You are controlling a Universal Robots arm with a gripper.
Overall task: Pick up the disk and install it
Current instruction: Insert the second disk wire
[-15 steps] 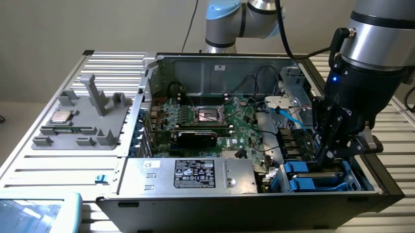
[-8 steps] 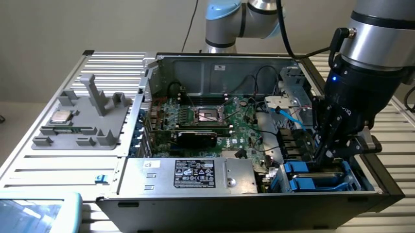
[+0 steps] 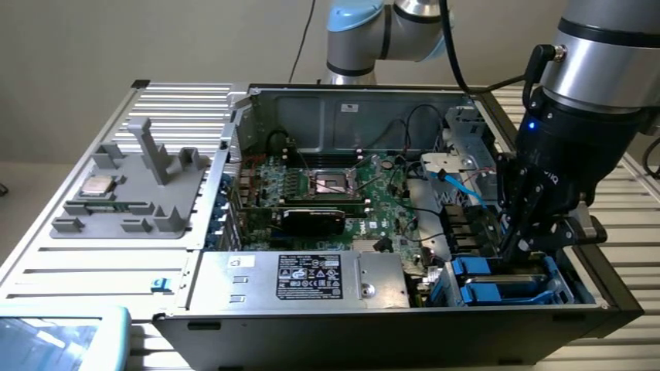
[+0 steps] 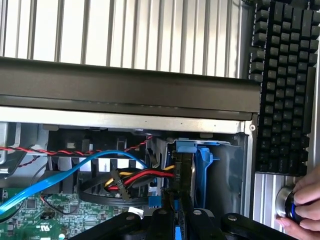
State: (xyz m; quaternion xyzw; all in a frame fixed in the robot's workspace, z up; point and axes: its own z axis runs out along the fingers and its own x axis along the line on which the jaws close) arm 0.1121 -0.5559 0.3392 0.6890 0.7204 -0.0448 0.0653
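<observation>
The gripper stands low inside the open case, at the drive bay in the corner toward the exterior view's right. Its fingers are drawn narrow. In the wrist view the fingertips close on a thin dark edge standing upright between blue brackets. This edge appears to be the disk, seen edge-on. Its label and face are hidden, so the identification is not certain.

In the exterior view the gripper body and arm cover the upper part of the bay. Only blue bracket ends and a grey strip show below the fingers, so how deep the disk sits there cannot be told.

The motherboard lies in the middle of the case, with a silver box bearing a black-and-white sticker nearer the front. A blue cable and a red-yellow-black cable bundle run just beside the bay; their far ends are cut off.

Outside the case, a grey fixture carries a small silver chip. A keyboard lies beside the case, partly cut off. A hand rests on a round knob at the picture's edge; most of the hand is out of frame.
</observation>
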